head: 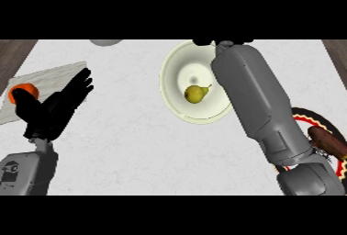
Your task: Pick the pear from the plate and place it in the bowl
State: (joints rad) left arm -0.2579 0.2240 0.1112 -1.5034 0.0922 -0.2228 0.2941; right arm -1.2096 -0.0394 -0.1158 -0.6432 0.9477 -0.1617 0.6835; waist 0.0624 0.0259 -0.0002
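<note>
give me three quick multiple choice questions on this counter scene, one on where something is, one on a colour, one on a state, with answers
1. Where does the yellow-green pear lie?
A. in the cream round dish
B. on the pale grey cutting board
C. in the left hand

2. What colour is the round fruit on the pale grey cutting board?
A. blue
B. orange
C. white

3. How is the black left hand?
A. curled round the pear
B. open, fingers straight
C. pressed flat on the dish

Answers:
1 A, the pear sits near the dish's middle.
2 B, it shows orange behind the left hand's thumb.
3 B, its fingers spread straight over the counter and hold nothing.
</note>
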